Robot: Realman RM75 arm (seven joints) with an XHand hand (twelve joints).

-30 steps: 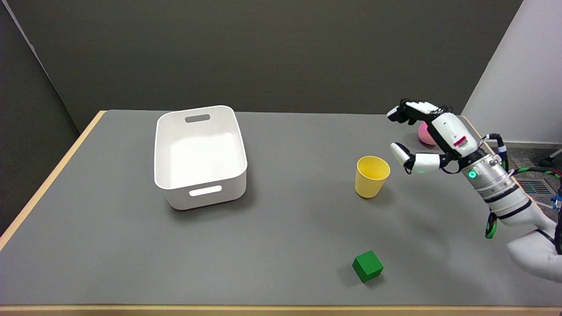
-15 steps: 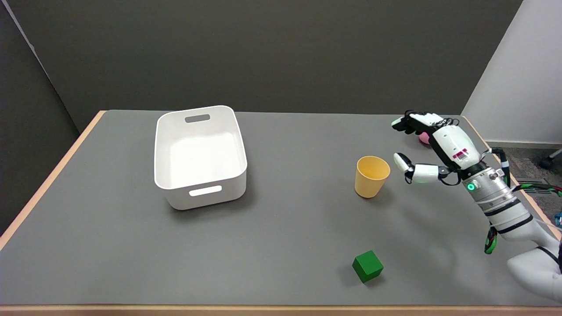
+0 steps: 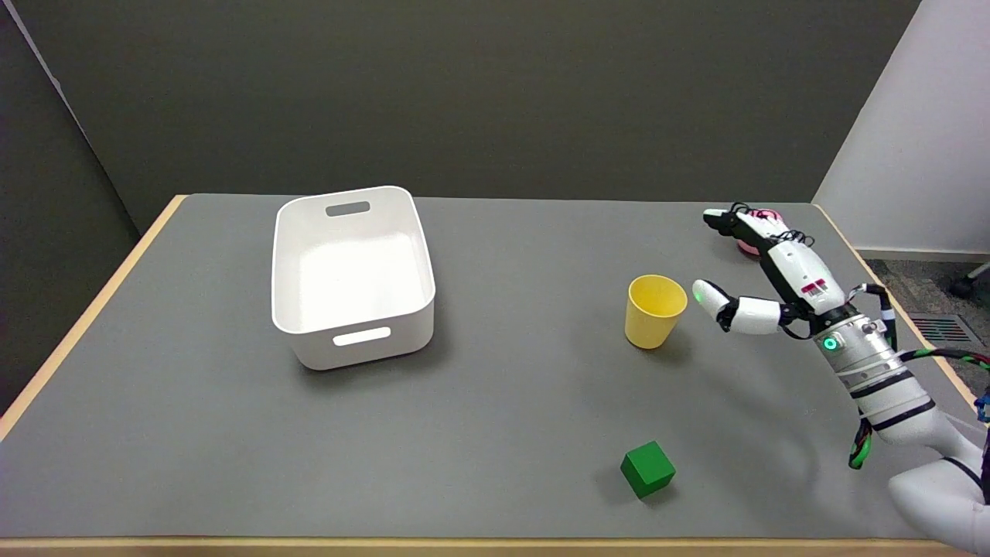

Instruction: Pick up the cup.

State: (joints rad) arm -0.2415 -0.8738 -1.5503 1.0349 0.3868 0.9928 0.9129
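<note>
Your hand has been sinking toward the table, fingers spread wide, gripping nothing, just right of the upright cup. It is partly hiding something pink; its red label is staying unreadable.

One head view looks down and across the grey table from its near side (fairly far back)

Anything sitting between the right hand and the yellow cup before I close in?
Nothing visible. The right hand is open just right of the yellow cup, with only bare table in the gap. The green cube lies nearer the camera, the pink object behind the hand.
</note>
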